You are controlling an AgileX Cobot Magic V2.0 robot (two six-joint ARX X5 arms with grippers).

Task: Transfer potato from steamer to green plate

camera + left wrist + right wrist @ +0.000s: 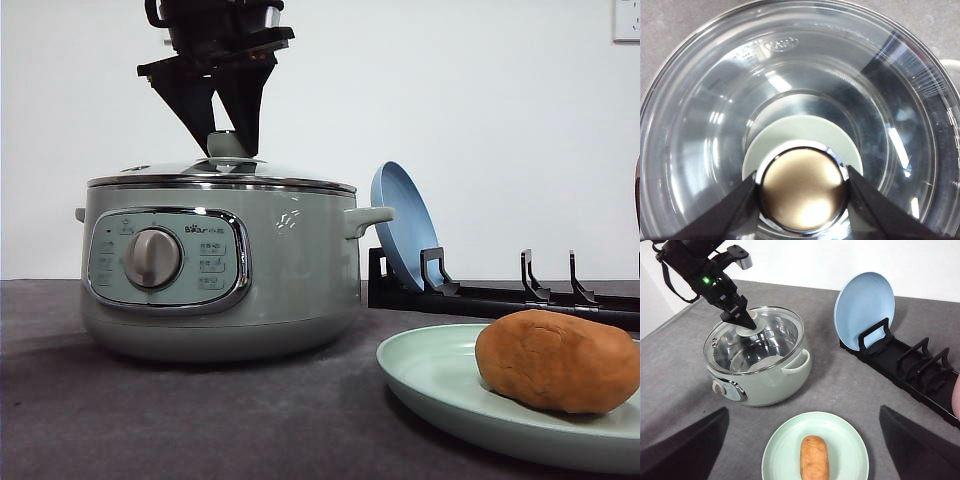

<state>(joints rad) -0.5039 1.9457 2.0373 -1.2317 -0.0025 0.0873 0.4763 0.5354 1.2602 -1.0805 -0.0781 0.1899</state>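
One potato (814, 458) is already laid on the green plate (785, 445), near and right of the steamer (290, 270). Its lid knob (804, 189) is pinched by the left gripper (804, 192), seemingly for reseating; the right gripper (800, 440) is spread above the plate.

Left gripper (802, 197) fingers (727, 215) either side of the steamer (700, 125) lid's knob (804, 190).
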